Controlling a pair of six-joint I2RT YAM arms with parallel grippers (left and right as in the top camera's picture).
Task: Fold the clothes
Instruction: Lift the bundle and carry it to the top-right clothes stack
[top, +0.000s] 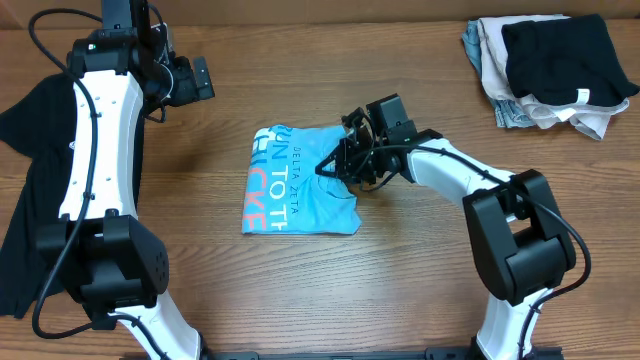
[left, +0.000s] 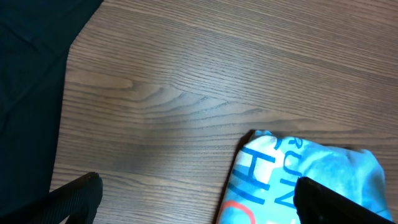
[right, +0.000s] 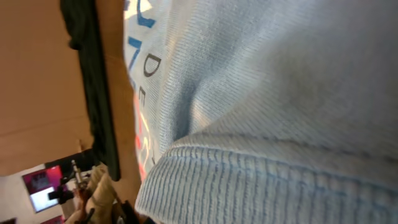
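Observation:
The light blue T-shirt (top: 295, 182) lies folded into a compact rectangle in the middle of the table, with its white and red-orange lettering facing up. My right gripper (top: 332, 166) sits on the shirt's right edge, with its tips together on the cloth. In the right wrist view the shirt's fabric and ribbed collar (right: 261, 180) fill most of the frame and hide the fingers. My left gripper (top: 203, 78) hovers open and empty above bare wood, up and left of the shirt. In the left wrist view the shirt's corner (left: 292, 174) shows at the lower right, partly behind one finger.
A pile of black, white and patterned garments (top: 550, 70) lies at the back right corner. A black garment (top: 30, 190) is spread along the table's left edge, partly under the left arm, and shows in the left wrist view (left: 31, 62).

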